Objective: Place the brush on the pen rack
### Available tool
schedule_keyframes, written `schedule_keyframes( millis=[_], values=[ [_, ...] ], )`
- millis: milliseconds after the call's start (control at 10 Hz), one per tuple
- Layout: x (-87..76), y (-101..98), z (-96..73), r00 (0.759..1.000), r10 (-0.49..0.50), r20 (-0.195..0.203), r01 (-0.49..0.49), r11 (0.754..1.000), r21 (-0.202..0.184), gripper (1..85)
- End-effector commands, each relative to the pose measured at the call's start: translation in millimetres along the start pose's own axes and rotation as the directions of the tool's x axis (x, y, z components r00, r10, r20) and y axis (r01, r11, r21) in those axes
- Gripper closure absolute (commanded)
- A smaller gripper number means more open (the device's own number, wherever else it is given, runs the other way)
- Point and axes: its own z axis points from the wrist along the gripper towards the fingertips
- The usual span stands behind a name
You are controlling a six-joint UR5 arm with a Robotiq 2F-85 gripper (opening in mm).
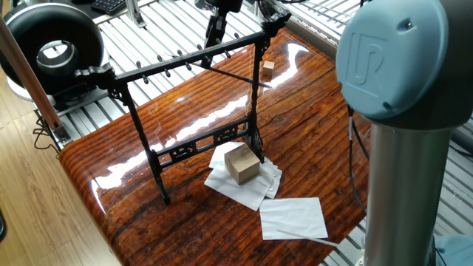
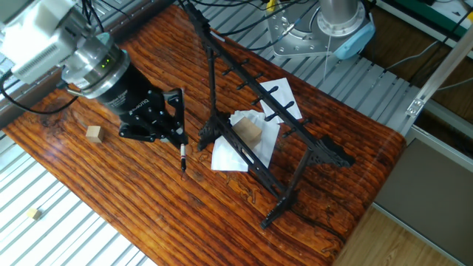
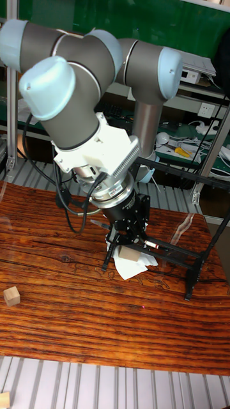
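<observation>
Gripper (image 2: 176, 125) clamps brush (image 2: 181, 130), nearly level, just left of rack (image 2: 255, 100) top bar. Tabletop (image 2: 111, 185) bare left, small block (image 2: 93, 133) near edge.

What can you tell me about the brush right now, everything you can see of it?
The brush is a very thin, straight, dark rod with a pale band near its tip. It is off the table, held in the pincer, which is shut near its middle. It is held nearly level above the wood table, beside the rack and not yet on its pegs. Nothing but the pincer seems to touch it. Its bristles are too small to make out.
</observation>
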Motion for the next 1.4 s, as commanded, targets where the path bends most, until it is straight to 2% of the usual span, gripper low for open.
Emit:
schedule_keyframes(
  millis=[0,300,500,600,700,900,1200,1300],
  values=[
    [-9.5,1.6,-4.1,0.996,-0.057,0.074,0.059,0.998,-0.018,84.7],
    [3.7,-0.5,-5.4,0.994,-0.066,0.088,0.07,0.997,-0.038,84.7],
    [16.4,1.3,-9.9,0.996,-0.058,0.073,0.061,0.997,-0.041,84.7],
    [16.5,5.3,-11.2,0.995,-0.054,0.081,0.058,0.997,-0.046,84.7],
    [18.1,5.5,-11.4,0.996,-0.05,0.076,0.053,0.998,-0.04,84.7],
    [25.4,-3.2,-10.0,0.999,-0.033,0.033,0.034,0.999,-0.006,84.7],
    [21.3,-3.3,-9.0,0.999,-0.022,0.031,0.022,1.0,-0.005,84.7],
    [23.4,-7.8,-8.3,1.0,-0.018,0.017,0.018,1.0,0.007,84.7]
  ],
)
